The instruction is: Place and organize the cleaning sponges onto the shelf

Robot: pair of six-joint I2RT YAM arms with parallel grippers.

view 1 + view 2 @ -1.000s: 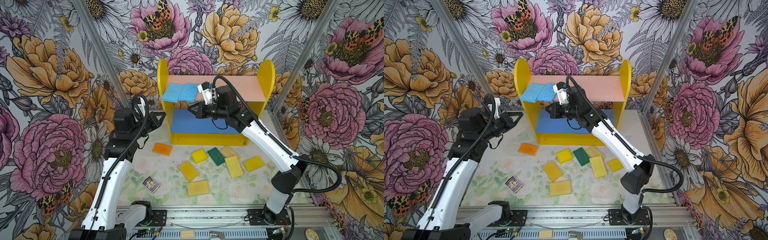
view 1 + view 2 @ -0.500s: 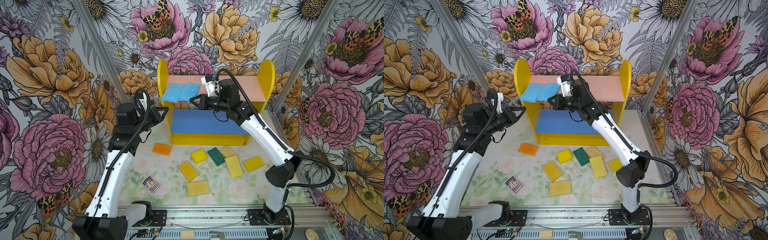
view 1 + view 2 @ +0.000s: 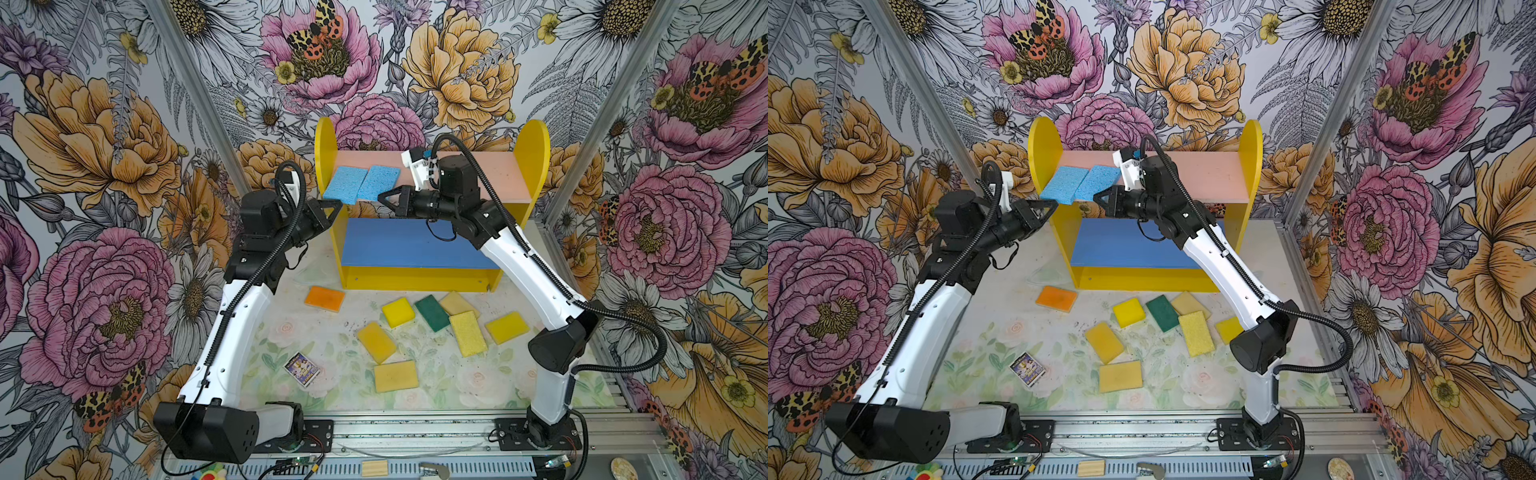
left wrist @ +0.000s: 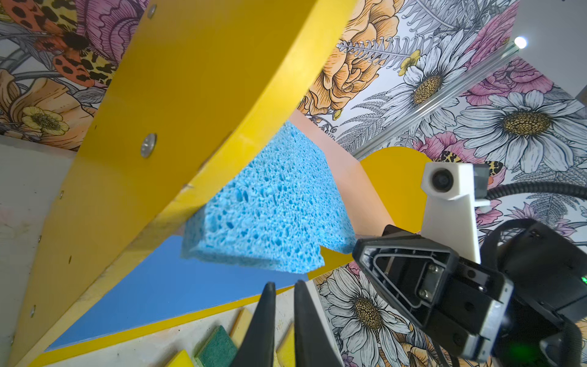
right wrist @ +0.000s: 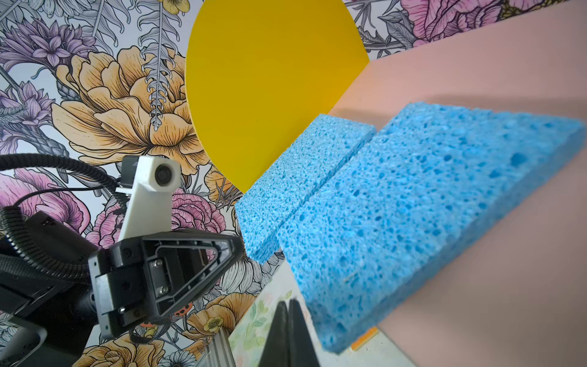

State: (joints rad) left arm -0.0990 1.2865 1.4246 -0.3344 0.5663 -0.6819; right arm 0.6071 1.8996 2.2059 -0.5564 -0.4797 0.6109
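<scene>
The shelf (image 3: 536, 166) has a pink top board (image 3: 490, 174) and a blue lower board (image 3: 399, 245). Two light blue sponges (image 3: 345, 185) (image 3: 378, 183) lie side by side at the pink board's left end and overhang its front edge. My left gripper (image 3: 337, 202) (image 4: 282, 284) is just outside the left side panel, below the overhang, its jaws a slit apart and empty. My right gripper (image 3: 380, 196) (image 5: 288, 302) is shut and empty, its tip under the nearer blue sponge (image 5: 413, 197). Several more sponges lie on the floor: orange (image 3: 325, 298), yellow (image 3: 398, 311), dark green (image 3: 432, 312).
A purple card packet (image 3: 302, 368) lies front left on the floor mat. More yellow sponges (image 3: 468, 333) (image 3: 395, 375) are scattered in front of the shelf. A small wooden block (image 3: 374, 468) sits on the front rail. Flowered walls close in the sides.
My right gripper rose from in front of the blue board to the pink board's front edge by the blue sponges. My left gripper moved up and right towards the shelf's left panel.
</scene>
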